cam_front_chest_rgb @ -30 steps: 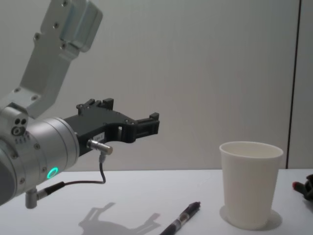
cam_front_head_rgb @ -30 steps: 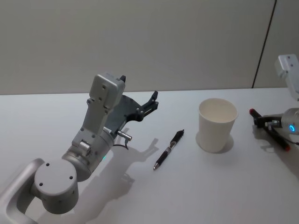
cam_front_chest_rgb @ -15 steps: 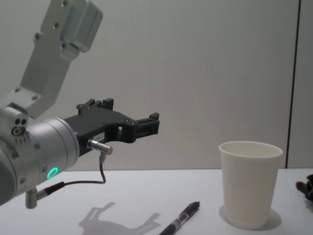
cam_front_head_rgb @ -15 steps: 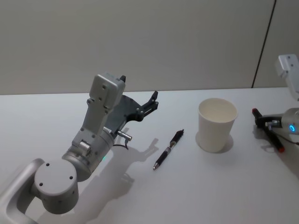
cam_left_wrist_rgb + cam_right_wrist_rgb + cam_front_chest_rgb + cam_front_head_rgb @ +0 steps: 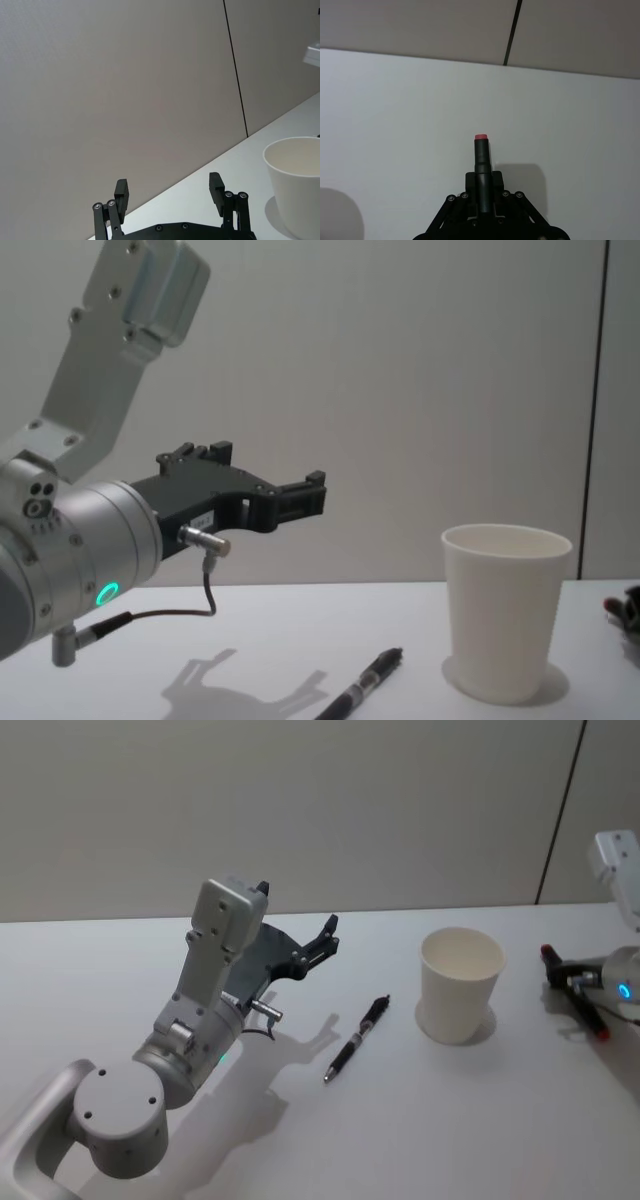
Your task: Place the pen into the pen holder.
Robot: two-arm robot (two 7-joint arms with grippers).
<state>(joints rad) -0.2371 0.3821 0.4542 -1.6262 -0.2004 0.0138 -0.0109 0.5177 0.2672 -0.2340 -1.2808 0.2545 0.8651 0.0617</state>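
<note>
– So, what is the head view showing you?
– I am seeing the pen [image 5: 357, 1038] lying flat on the table [image 5: 450, 1120], between my left gripper [image 5: 297, 910] and the pen holder [image 5: 460, 990]. It is near the holder but not touching it. The left gripper is hanging above the table with its fingers spread wide, holding nothing. At the far right, the right gripper [image 5: 578, 985] is clamping a red-tipped marker [image 5: 548, 958].
– And the wrist views?
– The left one is looking past the open fingers toward the holder [image 5: 297, 175]. The right one is showing the claw closed around the marker [image 5: 481, 155].
– The chest view?
– The holder [image 5: 505, 610] is standing upright, the pen [image 5: 365, 690] is lying low beside it, and the left gripper is well above both.
– How are you planning the pick?
– I am thinking to tilt the wrist down, set the fingers across the barrel near its middle and close slowly, because a thin pen rolls easily. I am also giving the light cup room, since it could tip.
</note>
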